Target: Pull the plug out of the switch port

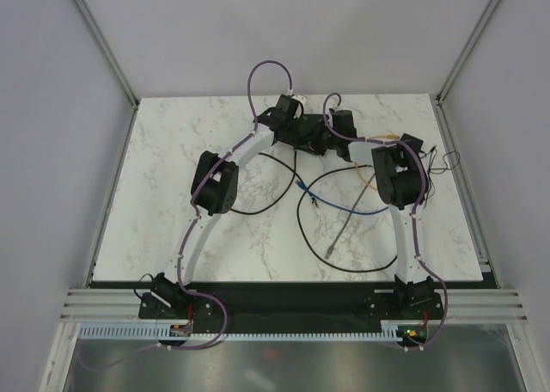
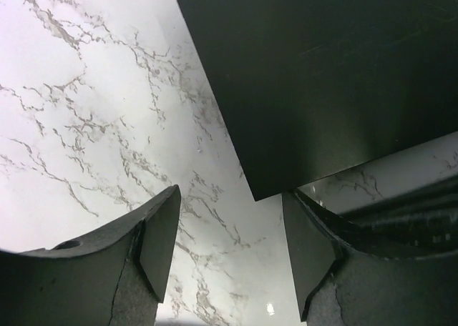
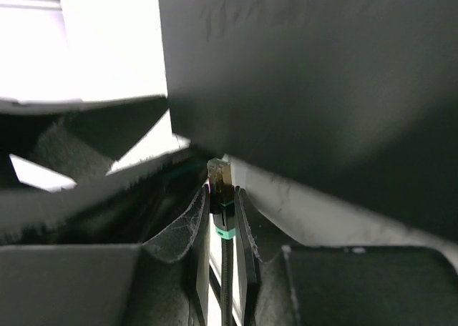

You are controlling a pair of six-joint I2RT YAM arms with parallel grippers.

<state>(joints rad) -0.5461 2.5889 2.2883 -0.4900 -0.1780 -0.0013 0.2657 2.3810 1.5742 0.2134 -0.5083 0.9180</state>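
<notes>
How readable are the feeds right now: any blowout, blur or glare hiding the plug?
Right wrist: blown-out white at upper left, the switch soft and unfocused, but the plug in the right gripper reads clearly. Left wrist: sharp, glare spot on the table. Top external: even light, black arms and switch merge.

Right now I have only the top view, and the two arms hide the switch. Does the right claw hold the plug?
Observer: Yes. The right wrist view shows the right claw shut on the plug, on its black boot.
Operator: Is the plug pulled out?
Observer: Its clear head shows at the edge of the switch; fully out or not, I cannot tell.
Operator: And the left claw?
Observer: It stands open, with only the marble table in its gap; a corner of the switch lies close to one finger.
</notes>
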